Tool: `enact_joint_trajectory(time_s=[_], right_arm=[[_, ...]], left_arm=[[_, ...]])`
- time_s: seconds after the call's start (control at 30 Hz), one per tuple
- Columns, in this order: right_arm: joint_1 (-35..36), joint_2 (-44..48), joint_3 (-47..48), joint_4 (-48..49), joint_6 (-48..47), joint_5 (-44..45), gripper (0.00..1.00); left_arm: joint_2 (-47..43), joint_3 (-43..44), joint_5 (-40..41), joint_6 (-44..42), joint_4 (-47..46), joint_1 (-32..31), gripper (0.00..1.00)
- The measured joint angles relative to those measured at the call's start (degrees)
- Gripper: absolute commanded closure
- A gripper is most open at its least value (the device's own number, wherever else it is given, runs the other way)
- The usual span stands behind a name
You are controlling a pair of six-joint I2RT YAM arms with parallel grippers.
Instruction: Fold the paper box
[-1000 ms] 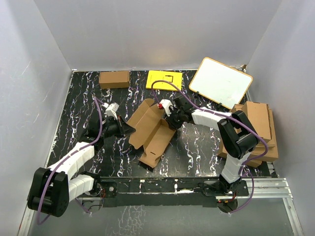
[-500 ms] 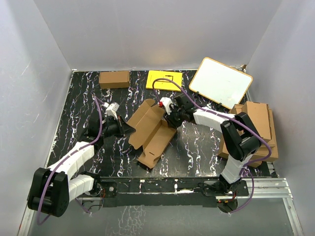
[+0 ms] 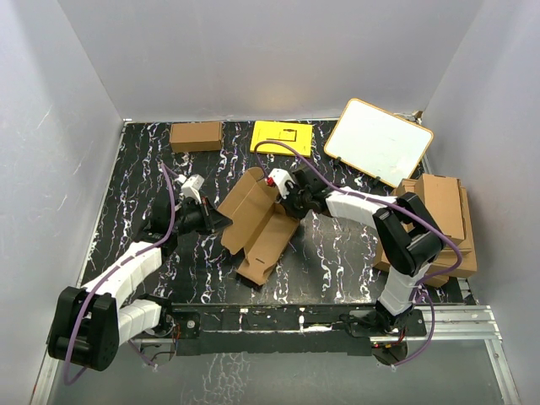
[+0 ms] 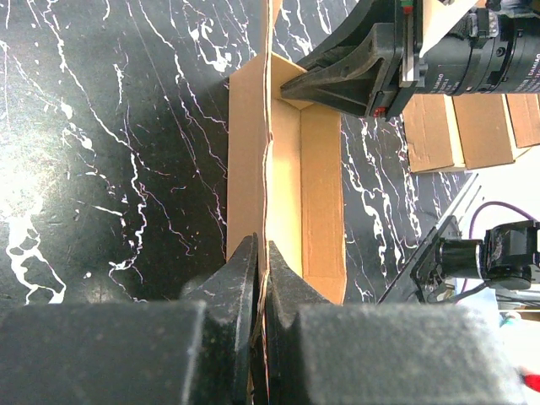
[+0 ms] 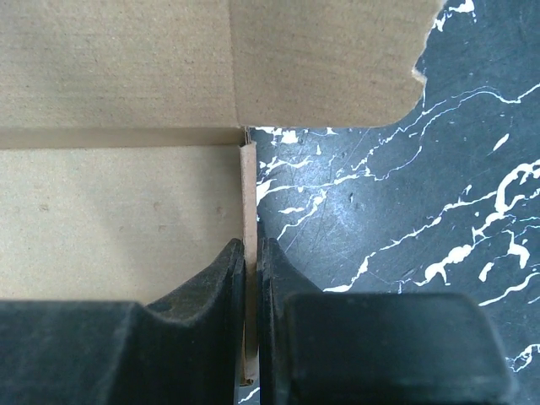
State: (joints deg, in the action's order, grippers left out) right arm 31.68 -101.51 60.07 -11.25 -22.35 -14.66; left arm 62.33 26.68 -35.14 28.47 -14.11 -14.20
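The paper box [image 3: 257,224] lies half unfolded in the middle of the black marble table, its brown flaps spread out. My left gripper [image 3: 221,221] is shut on the box's left wall; in the left wrist view the thin cardboard edge [image 4: 267,169] runs straight between the pinched fingers [image 4: 240,278]. My right gripper [image 3: 284,205] is shut on the box's right wall, and in the right wrist view the upright cardboard edge [image 5: 249,194] is clamped between both fingers [image 5: 221,278]. A large flap [image 5: 219,59] fills the top of that view.
A smaller brown carton [image 3: 196,136] and a yellow sheet [image 3: 282,137] lie at the back. A white board [image 3: 379,142] leans at the back right. A pile of larger cardboard sheets [image 3: 439,224] sits at the right edge beside the right arm.
The right gripper has shifted a little left along the box's right side and shut on its wall. The box has hardly moved. The left arm has stayed put, still gripping.
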Motion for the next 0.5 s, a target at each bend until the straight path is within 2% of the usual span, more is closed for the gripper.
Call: enact_joint_trajectory(time_s=[0.1, 0.13, 0.3, 0.4, 0.5], right_arm=[[0.26, 0.00, -0.15, 0.52, 0.00, 1.03, 0.92], [0.31, 0.00, -0.26, 0.74, -0.02, 1.05, 0.89], [-0.44, 0.11, -0.31, -0.48, -0.50, -2.67, 0.58], [-1.90, 1.46, -0.70, -2.97, -0.83, -7.50, 0.48], [-5.01, 5.22, -1.03, -5.35, -1.27, -14.58, 0.45]], left_arm=[[0.00, 0.00, 0.00, -0.13, 0.00, 0.00, 1.00], [0.00, 0.00, 0.02, -0.17, 0.00, 0.00, 1.00], [0.00, 0.85, -0.02, -1.38, 1.25, 0.00, 1.00], [-0.02, 2.86, 0.00, -3.37, 3.19, 0.00, 1.00], [-0.59, 5.25, -0.04, -6.05, 5.16, 0.00, 1.00]])
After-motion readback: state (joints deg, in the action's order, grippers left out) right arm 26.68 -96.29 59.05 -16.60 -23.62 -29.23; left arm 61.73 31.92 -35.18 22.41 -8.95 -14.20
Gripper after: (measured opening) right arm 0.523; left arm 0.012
